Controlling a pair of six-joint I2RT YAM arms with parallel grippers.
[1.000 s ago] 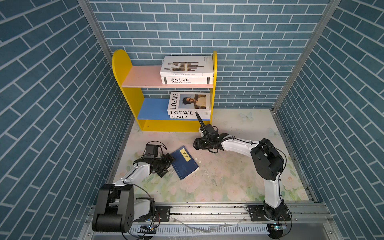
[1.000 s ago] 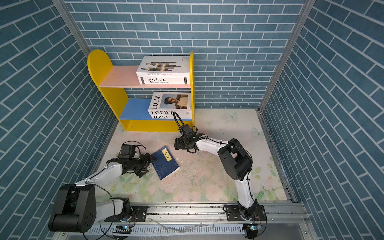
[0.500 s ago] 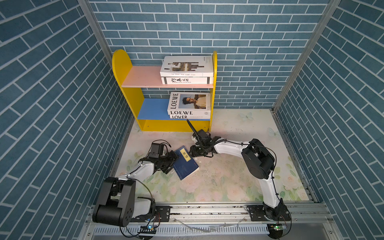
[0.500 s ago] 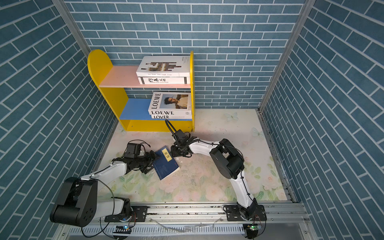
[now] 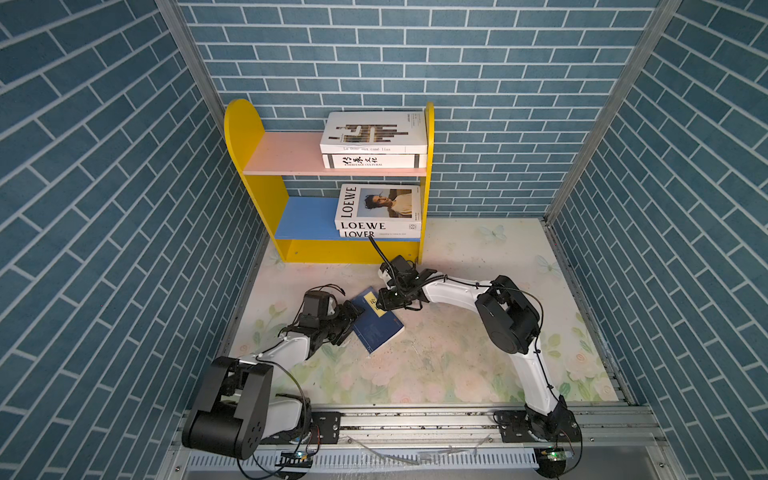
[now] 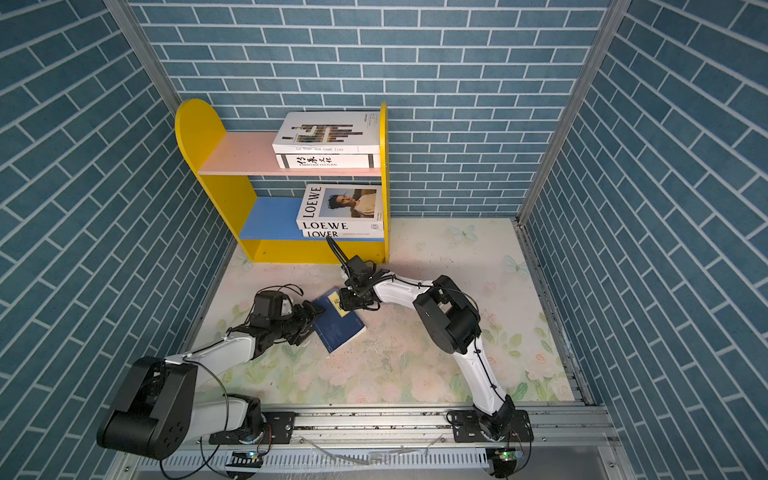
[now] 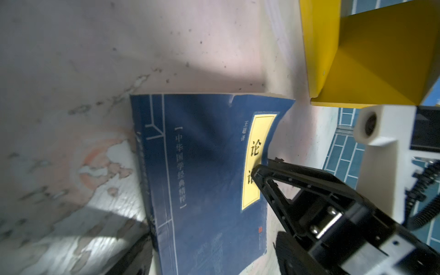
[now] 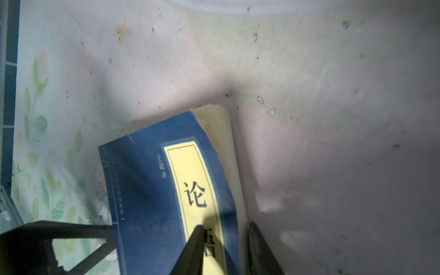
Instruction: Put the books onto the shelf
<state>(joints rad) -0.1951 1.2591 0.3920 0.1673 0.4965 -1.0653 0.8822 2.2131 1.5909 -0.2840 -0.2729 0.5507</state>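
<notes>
A thin navy book [image 5: 376, 322] [image 6: 337, 326] with a yellow label lies on the floral floor in front of the shelf [image 5: 245, 124] [image 6: 195, 124]. My right gripper [image 5: 380, 306] [image 6: 344, 303] [image 8: 226, 242] is shut on its fore edge, one finger on the label [image 8: 190, 185] and the other against the pages. My left gripper [image 5: 350, 322] [image 6: 309, 322] [image 7: 214, 266] stands open at the book's spine side [image 7: 209, 166]. Two white books [image 5: 374, 133] [image 5: 374, 161] lie stacked on the pink board. LOEWE [image 5: 378, 203] lies on LOVER [image 5: 378, 235] on the blue board.
Blue brick-patterned walls [image 5: 104, 208] close in the back and both sides. The shelf stands against the back wall at the left, its books pushed to its right end. An aluminium rail [image 5: 415, 419] carrying both arm bases runs along the front.
My right gripper has come away from the shelf front, down and left to the navy book, and shut on its edge. My left gripper has moved right, up to the book's spine side.
</notes>
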